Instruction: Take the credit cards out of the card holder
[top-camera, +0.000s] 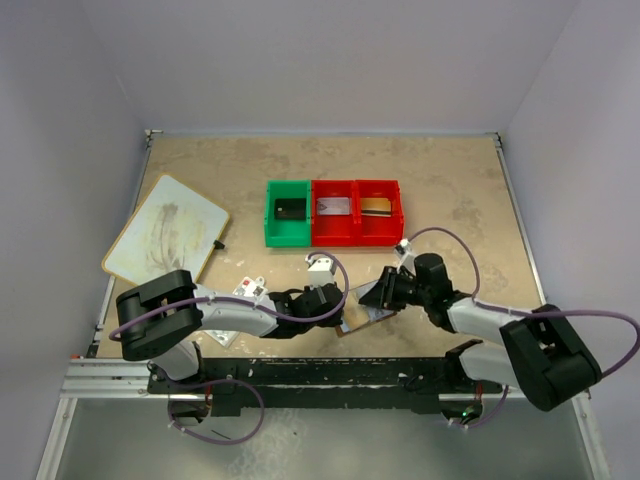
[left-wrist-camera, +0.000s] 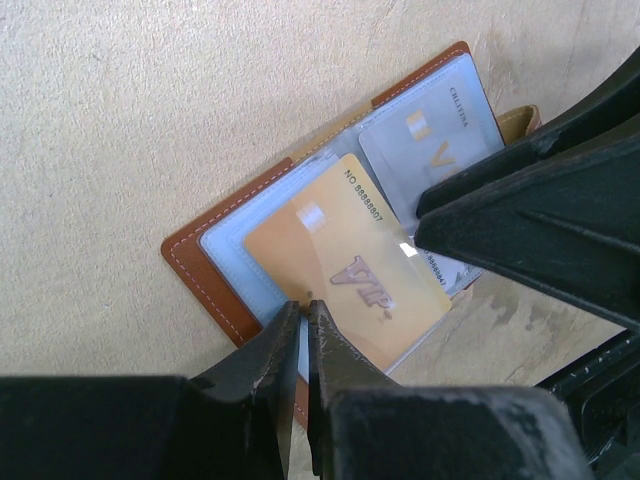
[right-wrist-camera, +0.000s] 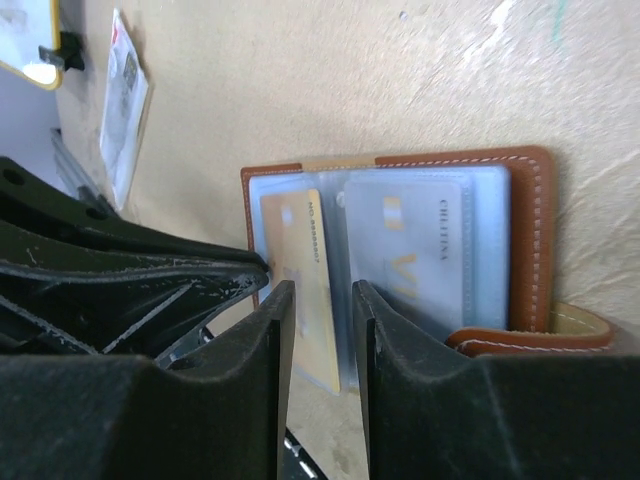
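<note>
Card holder (top-camera: 362, 318) lies open on the table (top-camera: 450, 200) near its front edge, with the left gripper (top-camera: 338, 304) and the right gripper (top-camera: 386, 294) meeting over it from either side. Behind it, the green bin (top-camera: 288, 238) holds one dark object (top-camera: 291, 209). The red bin (top-camera: 356, 237) holds a silvery card (top-camera: 333, 206) in one compartment and a gold-brown card (top-camera: 376, 207) in the next.

From the left wrist, a gold card (left-wrist-camera: 350, 270) juts partway out of its clear pocket. The left fingers are pressed almost together at its near edge; I cannot tell whether they actually pinch it. A silver card (left-wrist-camera: 430, 140) sits fully pocketed.

From the right wrist, the jaws stand slightly apart over the gold card's end. The right arm should probably pin the leather while the left draws the card straight along the pocket.
</note>
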